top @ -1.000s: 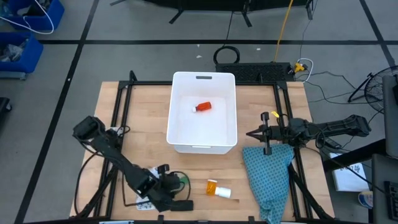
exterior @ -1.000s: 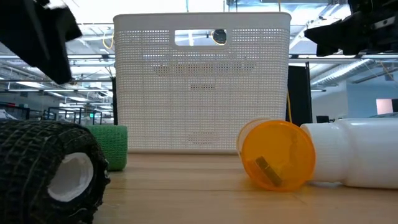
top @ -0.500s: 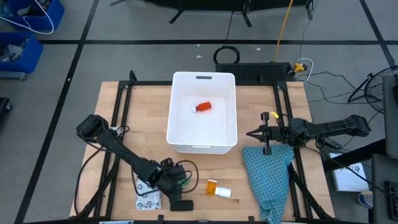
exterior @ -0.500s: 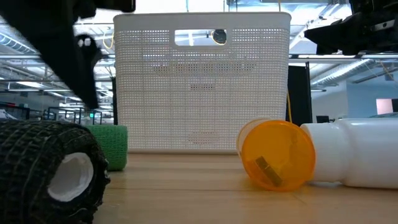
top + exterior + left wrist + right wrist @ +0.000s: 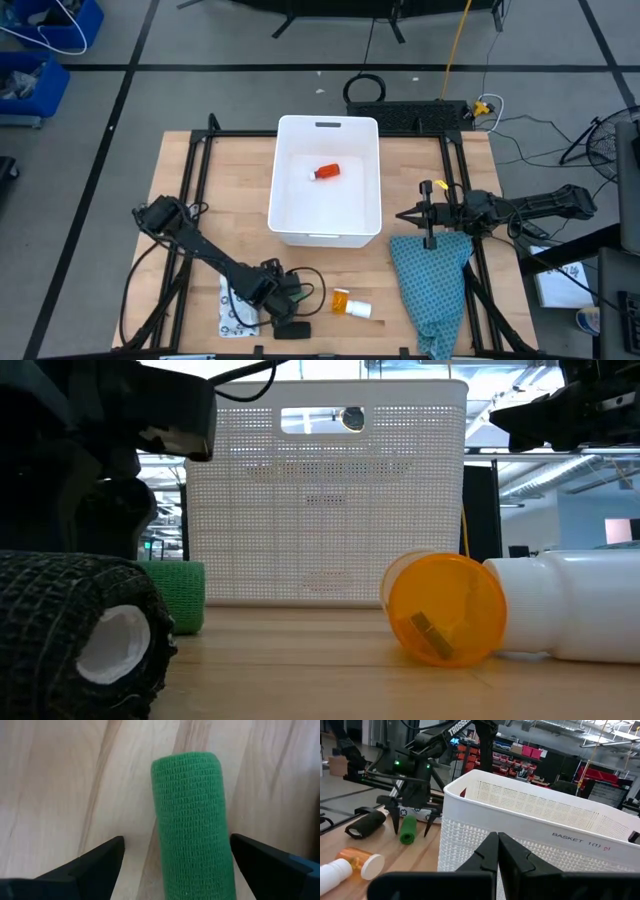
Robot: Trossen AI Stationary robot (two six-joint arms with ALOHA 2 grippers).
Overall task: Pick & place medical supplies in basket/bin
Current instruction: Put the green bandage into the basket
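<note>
Green roll waits between your left gripper's spread fingers, low in the high view.

You are at the grasp step: lower, close on the roll, lift it to the white basket at centre, where a red-and-white bottle already lies. Mind the black roll and orange vial just beside; bare wood lies between. Your right gripper waits shut at the right, above the teal cloth.
</note>
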